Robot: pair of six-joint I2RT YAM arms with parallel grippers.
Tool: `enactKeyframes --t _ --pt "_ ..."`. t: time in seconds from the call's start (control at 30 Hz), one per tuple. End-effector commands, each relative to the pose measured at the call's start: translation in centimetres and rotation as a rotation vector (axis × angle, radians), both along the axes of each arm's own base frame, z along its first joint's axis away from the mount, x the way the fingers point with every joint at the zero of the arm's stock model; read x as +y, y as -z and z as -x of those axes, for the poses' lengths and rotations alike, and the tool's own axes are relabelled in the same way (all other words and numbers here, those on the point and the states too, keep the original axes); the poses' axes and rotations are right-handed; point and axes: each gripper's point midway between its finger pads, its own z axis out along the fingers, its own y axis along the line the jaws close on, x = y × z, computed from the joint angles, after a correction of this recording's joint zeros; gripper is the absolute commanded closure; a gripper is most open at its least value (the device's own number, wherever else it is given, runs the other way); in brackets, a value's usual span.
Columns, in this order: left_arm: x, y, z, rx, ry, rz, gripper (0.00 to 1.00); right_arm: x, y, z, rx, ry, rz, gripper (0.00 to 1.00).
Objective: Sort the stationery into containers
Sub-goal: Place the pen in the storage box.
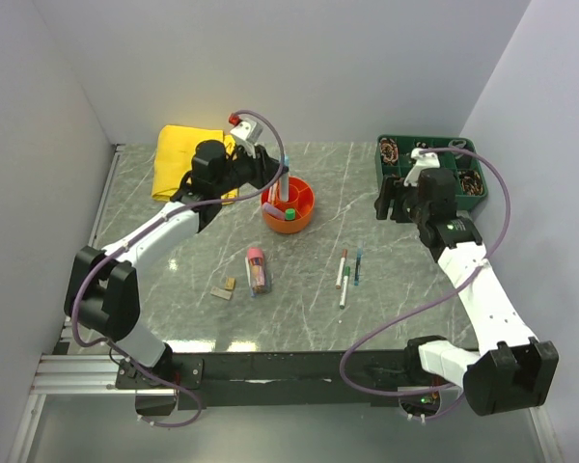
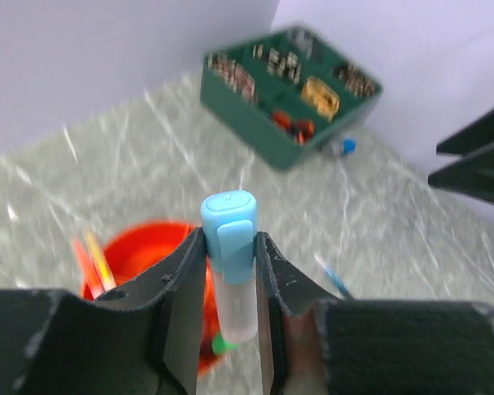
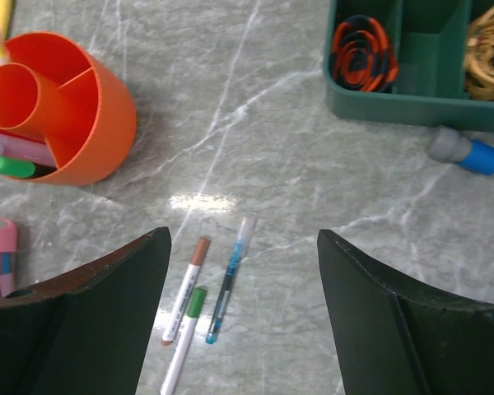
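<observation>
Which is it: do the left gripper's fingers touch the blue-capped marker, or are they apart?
Touching. In the left wrist view both left gripper fingers press the sides of the blue-capped marker, no gap.

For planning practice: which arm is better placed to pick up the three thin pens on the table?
Right. The right gripper hangs open near the thin pens; the left gripper, over the round orange plastic organiser, holds a blue-capped clear marker.

The left arm (image 1: 164,227) reaches forward and inward. The left end effector (image 2: 230,247) is closed on a blue-capped marker (image 2: 229,218), which stands upright between its fingers. The right arm (image 1: 478,280) is bent forward. The right end effector (image 3: 243,239) points downward, its jaws wide apart, and holds nothing.
</observation>
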Motion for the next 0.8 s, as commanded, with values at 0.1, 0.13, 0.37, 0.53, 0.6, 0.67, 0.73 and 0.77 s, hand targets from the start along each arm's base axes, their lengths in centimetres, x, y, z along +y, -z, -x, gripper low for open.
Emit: enactKeyframes --t 0.1,0.13,0.37,0.53,0.6,0.67,0.73,0.77 --pt "0.1 -2.2 -0.4 -0.222 -0.024 0.070 0.99 -2.5 -0.7 1.3 -0.020 0.058 0.052 0.20" --pt "0.3 -1.0 -0.2 -0.216 -0.045 0.063 0.99 -2.6 -0.7 1.3 -0.019 0.061 0.052 0.20" --pt "0.8 0.5 0.7 -0.325 -0.093 0.080 0.99 -2.7 -1.0 0.9 0.012 0.046 0.072 0.20" --pt "0.8 2.6 0.7 -0.348 -0.104 0.056 0.99 -2.4 -0.6 0.4 0.027 0.033 0.071 0.20" --pt "0.9 2.7 0.6 -0.366 -0.113 0.056 0.99 -2.5 -0.3 0.3 0.033 0.032 0.072 0.20" --pt "0.9 3.5 0.4 -0.359 -0.115 0.046 0.99 -2.4 0.1 0.4 0.045 0.030 0.074 0.20" --pt "0.8 4.6 0.3 -0.342 -0.114 0.034 0.99 -2.4 0.4 0.5 0.056 0.028 0.077 0.20" --pt "0.8 5.0 0.4 -0.336 -0.109 0.034 0.99 -2.4 0.7 0.5 0.063 0.027 0.078 0.20"
